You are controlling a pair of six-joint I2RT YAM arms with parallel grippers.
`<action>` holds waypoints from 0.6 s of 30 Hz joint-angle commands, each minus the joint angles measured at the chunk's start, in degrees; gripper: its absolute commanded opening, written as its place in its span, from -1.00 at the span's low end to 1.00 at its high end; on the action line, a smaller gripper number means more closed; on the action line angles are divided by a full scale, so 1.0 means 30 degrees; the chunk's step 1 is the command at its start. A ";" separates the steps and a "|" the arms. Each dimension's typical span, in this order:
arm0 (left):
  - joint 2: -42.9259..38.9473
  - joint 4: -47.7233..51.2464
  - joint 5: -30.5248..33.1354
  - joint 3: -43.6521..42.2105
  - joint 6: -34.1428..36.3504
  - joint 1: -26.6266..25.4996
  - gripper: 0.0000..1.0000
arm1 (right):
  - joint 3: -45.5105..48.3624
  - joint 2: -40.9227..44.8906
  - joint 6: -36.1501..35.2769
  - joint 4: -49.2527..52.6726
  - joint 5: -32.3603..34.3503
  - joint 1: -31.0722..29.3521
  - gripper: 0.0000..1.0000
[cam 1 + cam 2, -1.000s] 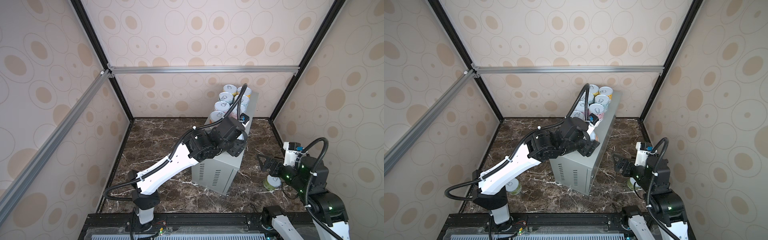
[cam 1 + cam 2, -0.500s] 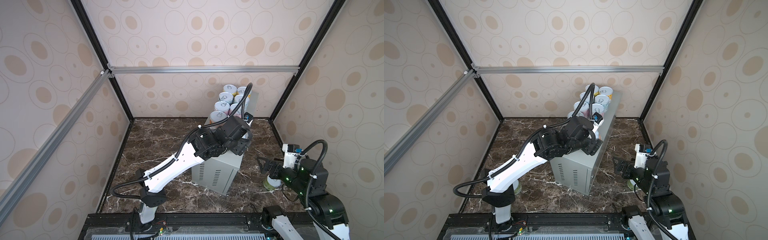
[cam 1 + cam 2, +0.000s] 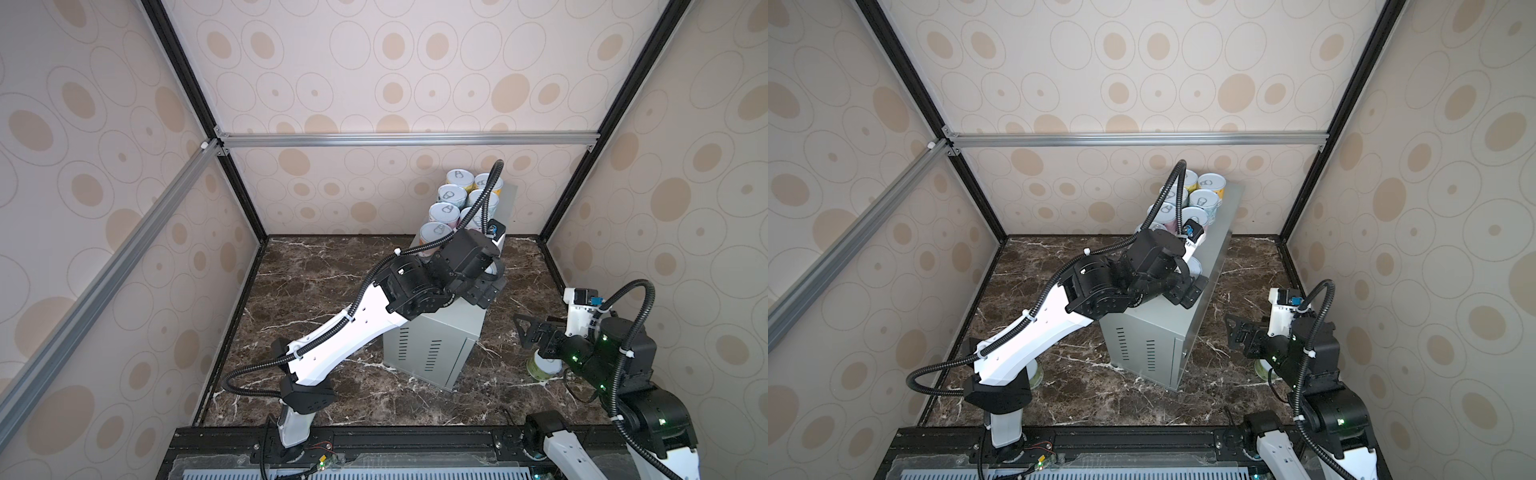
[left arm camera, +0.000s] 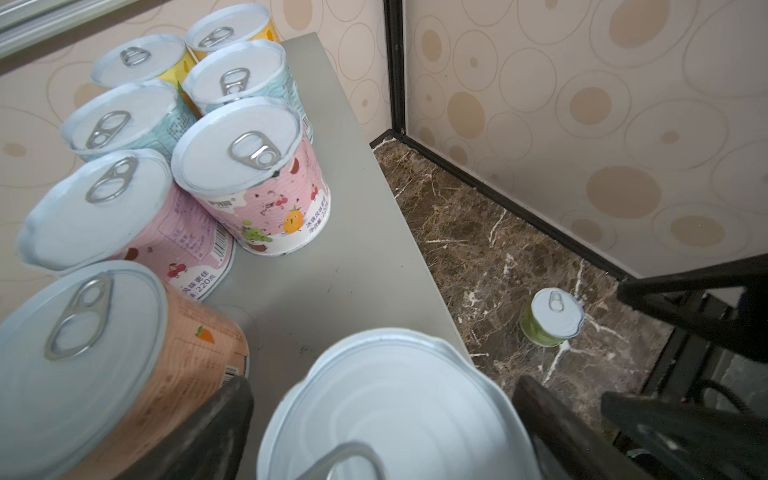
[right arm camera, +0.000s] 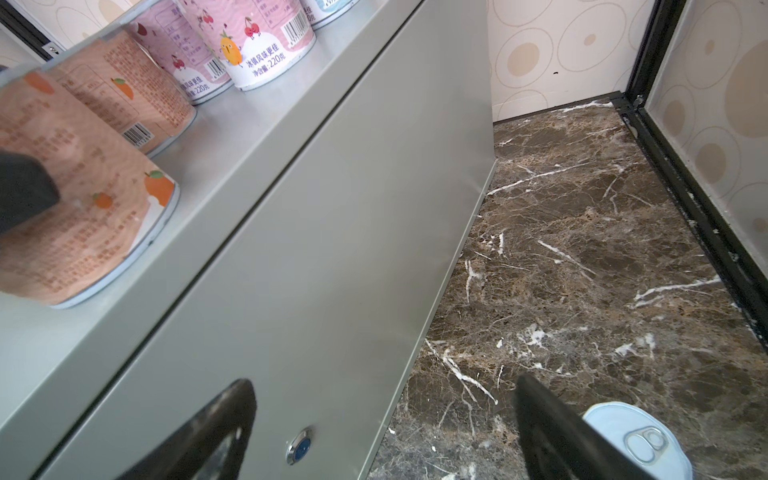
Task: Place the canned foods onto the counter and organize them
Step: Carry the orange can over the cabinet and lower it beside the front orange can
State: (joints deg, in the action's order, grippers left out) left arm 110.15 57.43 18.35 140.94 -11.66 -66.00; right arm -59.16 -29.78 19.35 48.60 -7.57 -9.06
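Eight of the canned foods (image 4: 237, 153) are found standing upright on the flat top of the counter (image 4: 332, 270), set in two rows along the edge away from the right arm. At the far end two yellow cans (image 4: 137, 62) are noted, then two pale-blue cans (image 4: 235, 79), then two pink cans (image 4: 99, 203), the members of each pair just beside one another. Nearest the vented end, a salmon can (image 4: 83, 332) is seen beside a second salmon can (image 5: 75, 232), whose lid fills the lower part of the left wrist view. The left gripper (image 4: 382, 390) is held over this second salmon can with its jaws spread wide, one finger (image 4: 216, 428) on either side of the lid. A strip of bare counter top is visible between that finger and the can, so no grip is recorded. In both top views the left gripper (image 3: 486, 291) is partly masked by its own wrist. The right gripper (image 5: 384, 395) is likewise observed open and empty, held high over the marble floor (image 5: 582, 249) alongside the long side of the counter. A green can (image 5: 636, 440) stands upright on that floor well below the right gripper. In a top view the green can (image 3: 544, 368) is partly covered by the right arm. A further can (image 3: 1034, 374) is seen on the floor at the base of the left arm, mostly hidden, and its label colour cannot be told for certain.
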 commanded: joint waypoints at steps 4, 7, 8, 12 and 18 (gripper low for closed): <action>-0.0672 -0.0666 0.0212 0.0948 0.0568 -0.0151 0.98 | -0.0896 -0.0196 -0.0824 0.0310 -0.0613 -0.0206 0.97; -0.1150 -0.1008 0.0197 0.0926 0.0549 -0.0157 0.98 | -0.1379 -0.0484 -0.0958 0.0437 -0.1261 -0.0203 0.98; -0.1381 -0.1109 0.0234 0.0919 0.0592 -0.0150 0.98 | -0.1570 -0.0666 -0.1025 0.0495 -0.1477 -0.0203 1.00; -0.2587 -0.1494 0.0969 0.0301 0.0552 -0.0157 0.98 | -0.2591 -0.1727 -0.1314 0.1215 -0.1733 -0.0203 0.94; -0.6033 -0.3184 0.2304 -0.3987 0.0426 -0.0165 0.98 | -0.3990 -0.2219 -0.1742 0.1441 -0.2490 -0.0290 0.94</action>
State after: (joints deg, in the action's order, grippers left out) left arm 96.77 51.24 21.78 132.88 -11.05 -66.02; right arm -68.58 -36.18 15.90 51.81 -12.69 -9.39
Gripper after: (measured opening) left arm 0.991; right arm 0.969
